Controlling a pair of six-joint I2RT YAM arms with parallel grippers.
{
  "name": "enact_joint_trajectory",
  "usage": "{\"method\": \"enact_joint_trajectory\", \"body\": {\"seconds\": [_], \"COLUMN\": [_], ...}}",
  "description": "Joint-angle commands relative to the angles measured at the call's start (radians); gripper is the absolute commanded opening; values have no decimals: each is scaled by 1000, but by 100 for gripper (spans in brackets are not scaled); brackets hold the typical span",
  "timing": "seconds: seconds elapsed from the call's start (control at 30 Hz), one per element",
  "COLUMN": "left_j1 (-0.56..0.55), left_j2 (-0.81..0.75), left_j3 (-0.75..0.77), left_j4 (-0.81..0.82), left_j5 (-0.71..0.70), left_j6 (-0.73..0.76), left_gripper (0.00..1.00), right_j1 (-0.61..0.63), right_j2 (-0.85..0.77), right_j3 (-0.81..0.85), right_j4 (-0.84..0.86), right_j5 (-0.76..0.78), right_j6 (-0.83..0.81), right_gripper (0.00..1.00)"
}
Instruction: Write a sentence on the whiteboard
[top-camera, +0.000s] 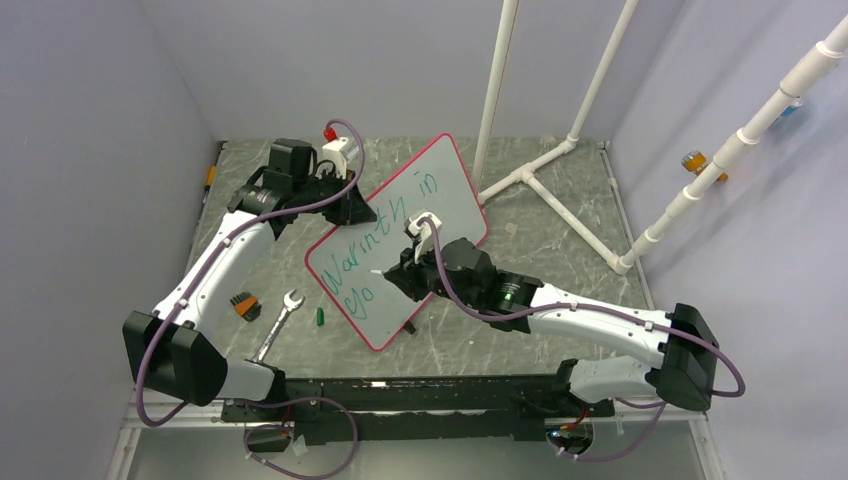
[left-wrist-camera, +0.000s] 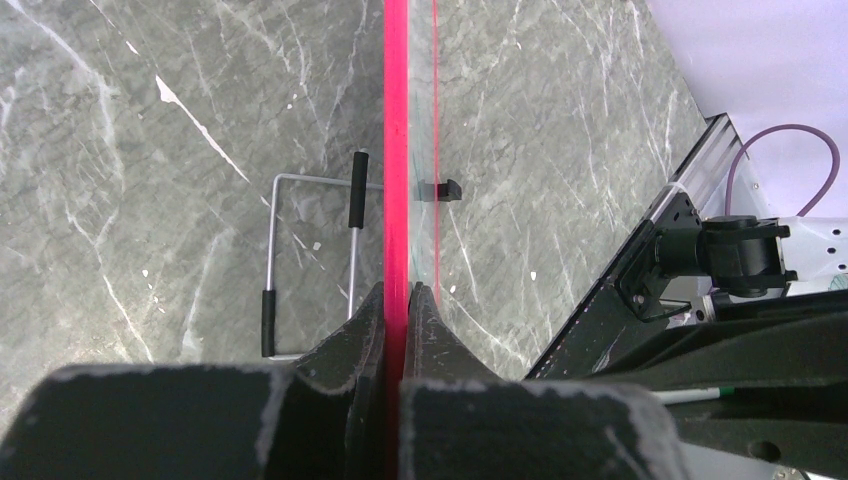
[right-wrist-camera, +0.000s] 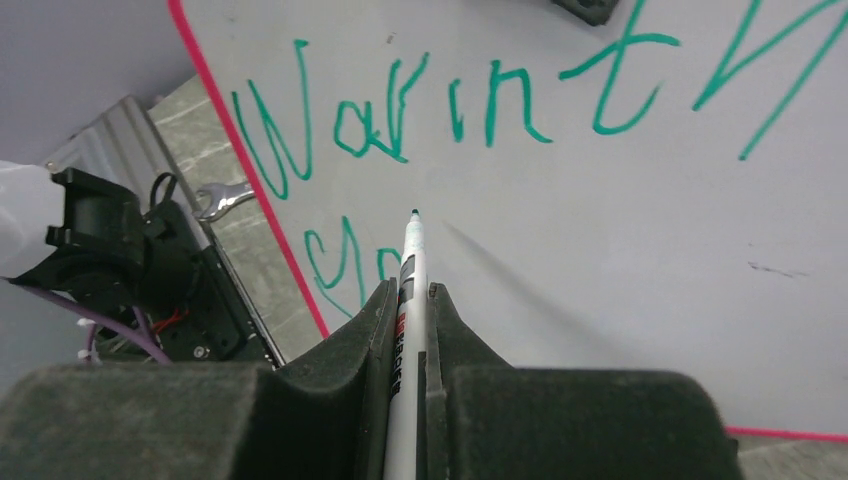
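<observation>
The whiteboard (top-camera: 455, 205) stands slanted on the table (top-camera: 450, 345), its red rim pinched tight between the left fingers (left-wrist-camera: 360, 335). The right fingers (right-wrist-camera: 372, 330) are clamped on a marker (right-wrist-camera: 412, 250) — its tip close to the green lettering (top-camera: 375, 245), "Warmth in" above "yo".

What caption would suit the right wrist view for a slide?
Right pincer shut on a green-tipped marker, its tip toward the whiteboard just under the green writing.
</observation>
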Motion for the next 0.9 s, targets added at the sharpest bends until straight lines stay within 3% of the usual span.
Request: {"method": "enact_joint_trajectory", "body": {"seconds": [0.0,0.43,0.87], "left_j1": [-9,-9,-11], "left_j2": [9,12,18], "left_j3": [-20,-19,-23], "left_j4": [8,6,7], "left_j5": [-110,-111,-111], "left_j6": [115,117,116], "left_gripper": [0,0,0], "right_j1": [-5,-35,-38], "right_j2": [9,56,23], "right_j3": [-14,-49,-190], "right_j4": [107,144,149], "right_j5": [-96,-133,-116], "right_j6": [-12,10,49], "right_gripper": [0,0,0]}}
